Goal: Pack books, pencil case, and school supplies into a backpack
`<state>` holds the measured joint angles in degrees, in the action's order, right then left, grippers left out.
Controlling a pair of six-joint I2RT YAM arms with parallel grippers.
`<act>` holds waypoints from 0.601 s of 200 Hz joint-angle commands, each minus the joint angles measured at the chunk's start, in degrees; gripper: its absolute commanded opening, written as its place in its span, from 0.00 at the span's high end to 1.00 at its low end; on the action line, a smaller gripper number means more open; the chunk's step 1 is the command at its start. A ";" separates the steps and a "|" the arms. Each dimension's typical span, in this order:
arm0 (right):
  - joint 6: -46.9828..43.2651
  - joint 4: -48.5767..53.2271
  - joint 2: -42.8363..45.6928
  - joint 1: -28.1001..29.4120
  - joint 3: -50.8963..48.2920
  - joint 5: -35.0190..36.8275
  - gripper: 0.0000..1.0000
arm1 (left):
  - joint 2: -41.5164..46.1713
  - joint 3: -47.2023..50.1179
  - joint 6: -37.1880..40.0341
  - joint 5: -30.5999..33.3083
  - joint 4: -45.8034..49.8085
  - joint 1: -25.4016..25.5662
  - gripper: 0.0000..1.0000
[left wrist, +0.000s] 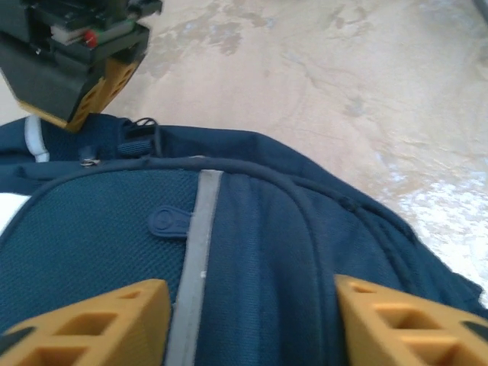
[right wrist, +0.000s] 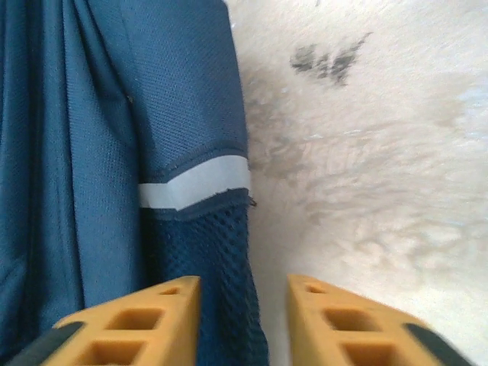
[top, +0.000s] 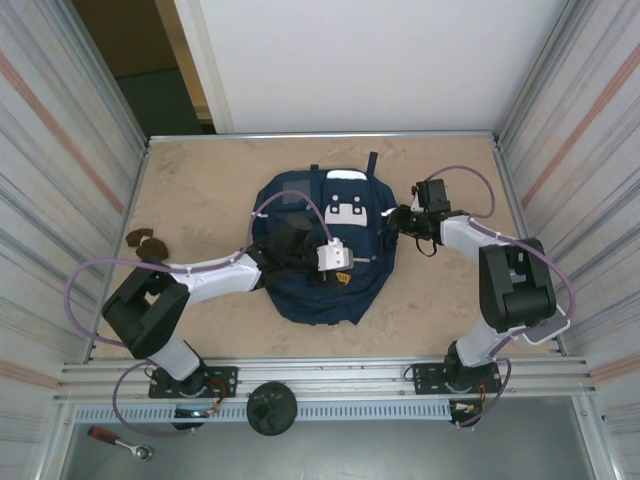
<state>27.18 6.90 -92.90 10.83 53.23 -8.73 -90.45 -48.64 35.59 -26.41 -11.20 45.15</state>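
Packing looks unfinished: the backpack lies closed on the tabletop, with the left end effector and right end effector both still at its fabric.

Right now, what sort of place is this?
Probably a lab robot cell: ribbed metal panels enclose a beige table, an aluminium rail carries both arm bases, a ratchet wrench lies nearby.

Beige table, navy backpack, brown pieces
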 commanded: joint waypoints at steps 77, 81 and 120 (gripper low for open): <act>-13.75 8.41 34.86 3.05 -4.06 29.17 0.10 | 24.59 13.24 -11.72 33.87 -16.93 -3.50 0.01; -14.04 7.95 35.83 3.05 -4.74 30.27 0.09 | 25.47 13.84 -12.12 35.22 -17.21 -3.92 0.01; -16.44 2.26 44.43 2.31 -11.28 39.13 0.01 | 33.25 19.69 -22.00 43.99 -16.50 -13.35 0.01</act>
<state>13.89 12.01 -50.72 13.56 45.25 21.19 -61.06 -32.01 22.02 8.08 -26.92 37.30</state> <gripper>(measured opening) 0.992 0.986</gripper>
